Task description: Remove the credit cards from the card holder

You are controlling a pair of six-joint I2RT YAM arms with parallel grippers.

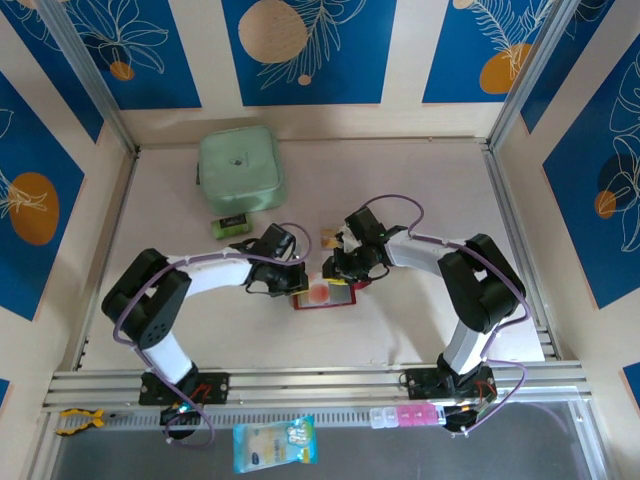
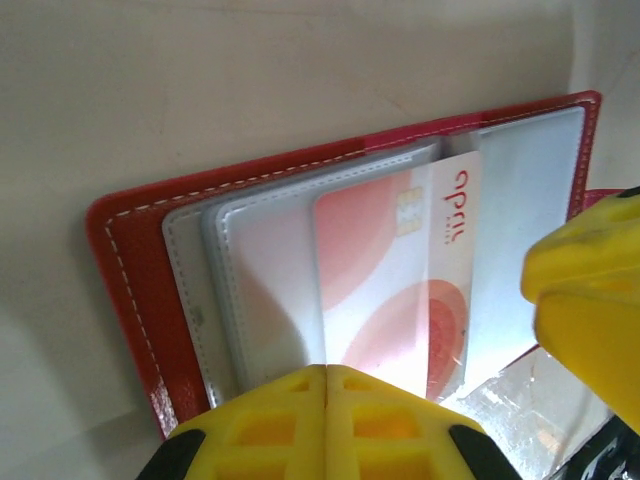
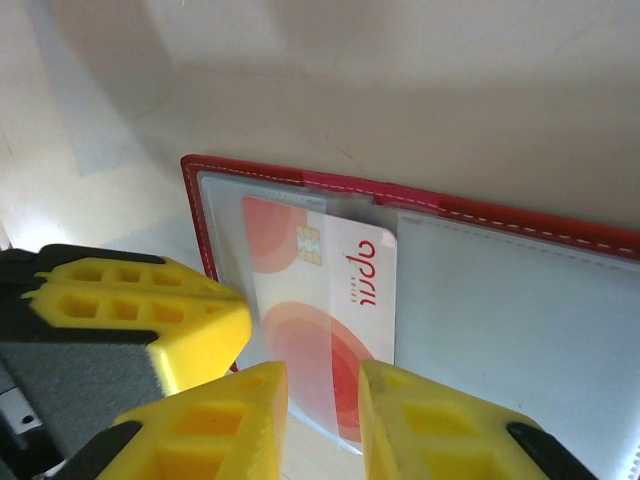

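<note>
Card (image 3: pixel 322 300) juts from card holder (image 3: pixel 500 214), long axis toward slightly parted right jaws; left jaws closed.

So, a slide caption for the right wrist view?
Right gripper, jaws apart, over a white-and-red card in the open card holder.

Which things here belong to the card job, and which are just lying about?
Job: card holder, white-red card, tan card.
Lying about: green case, green-black block, packet near the arm bases.
</note>
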